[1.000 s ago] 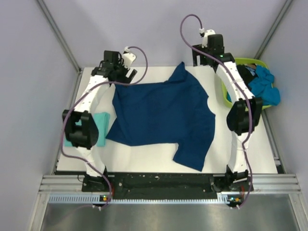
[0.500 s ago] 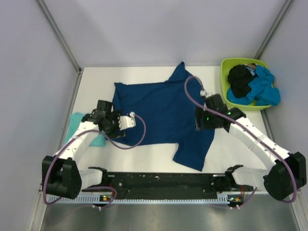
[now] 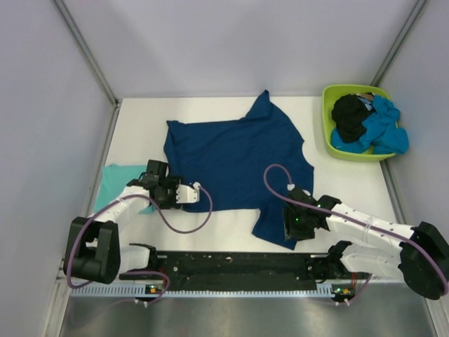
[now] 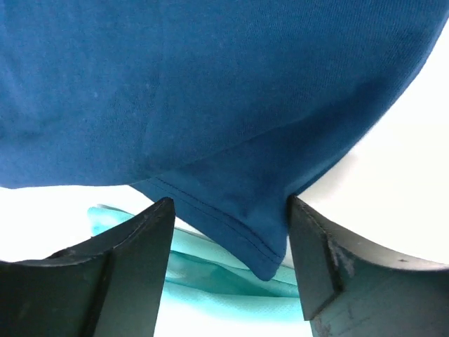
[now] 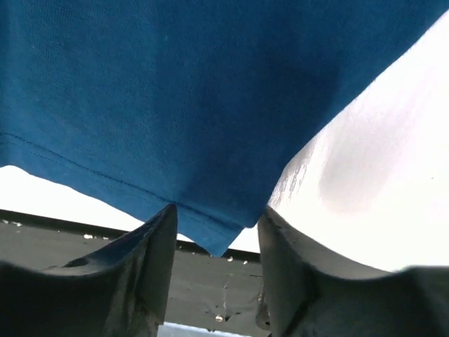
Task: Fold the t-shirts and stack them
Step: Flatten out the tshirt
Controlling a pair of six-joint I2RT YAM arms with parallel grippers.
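Where the white surface (image 3: pixel 140 126) meets pale lilac-grey walls (image 3: pixel 224 49) braced by slanting metal posts (image 3: pixel 84 49), the dark navy t-shirt (image 3: pixel 235 158) lies spread out flat. The left claw (image 4: pixel 228 235) has its fingers apart, straddling the shirt's hem corner without pinching it. Just beyond that corner lies the light teal t-shirt (image 4: pixel 210 277). The right claw (image 5: pixel 216 235) is likewise parted around the near sleeve's corner, at the surface's front edge, with a dark rail (image 5: pixel 210 281) below it. Well beyond the right claw, a lime-green tub (image 3: pixel 330 144) holds a black tee (image 3: pixel 349 116) and a bright blue tee (image 3: pixel 384 126).
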